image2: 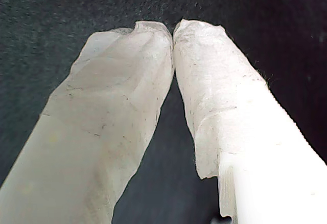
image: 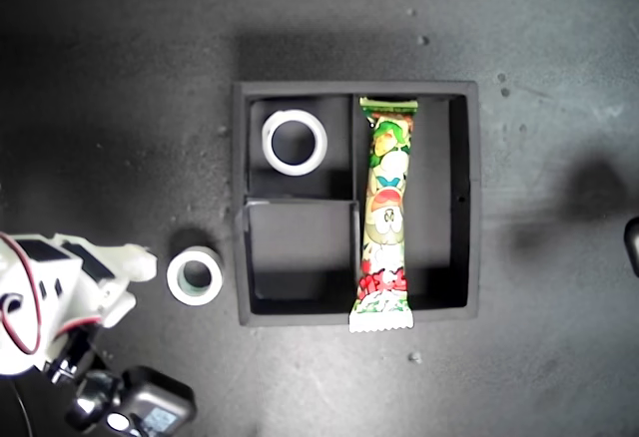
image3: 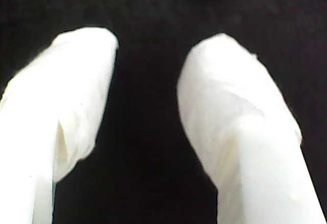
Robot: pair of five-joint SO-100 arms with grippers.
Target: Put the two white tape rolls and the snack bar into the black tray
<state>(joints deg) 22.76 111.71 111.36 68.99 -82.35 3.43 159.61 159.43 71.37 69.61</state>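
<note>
Remaining outside the black tray (image: 240, 208) is only the greenish-rimmed tape roll (image: 195, 275), lying on the desk (image: 120, 78) just beside the tray's wall on the exterior view's left; the other tape roll (image: 295, 142) sits in a small compartment and the snack bar (image: 386, 214) in the long one, one end over the wall. My first hand (image2: 172, 29) is pinched closed on nothing, while my second hand (image3: 148, 42) hangs parted and empty. I judge the next move to be spreading a hand around the loose roll, gripping it, and carrying it to the empty small compartment.

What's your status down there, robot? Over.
My first pincer shut, empty. My second pincer open, empty. One tape roll and snack bar in black tray; other tape roll outside, beside it. Path clear.
</note>
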